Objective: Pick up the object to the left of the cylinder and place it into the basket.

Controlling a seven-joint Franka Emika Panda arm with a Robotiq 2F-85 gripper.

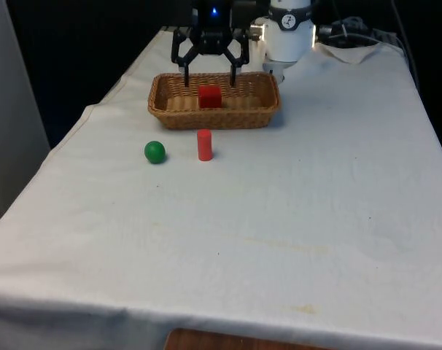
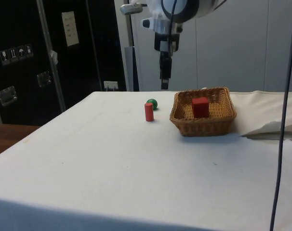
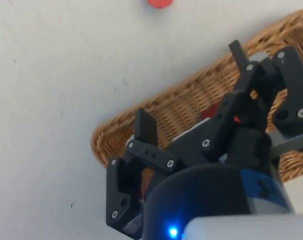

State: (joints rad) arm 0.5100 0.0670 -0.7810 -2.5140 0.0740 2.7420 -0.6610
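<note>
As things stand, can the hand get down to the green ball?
Probably yes. The hand hangs open above the basket, and the green ball sits in the open on the cloth, apart from the red cylinder, with nothing over it.

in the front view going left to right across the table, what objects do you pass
green ball → red cylinder. The wicker basket with the red block inside sits behind them and spans both, so it has no clear place in the order.
</note>
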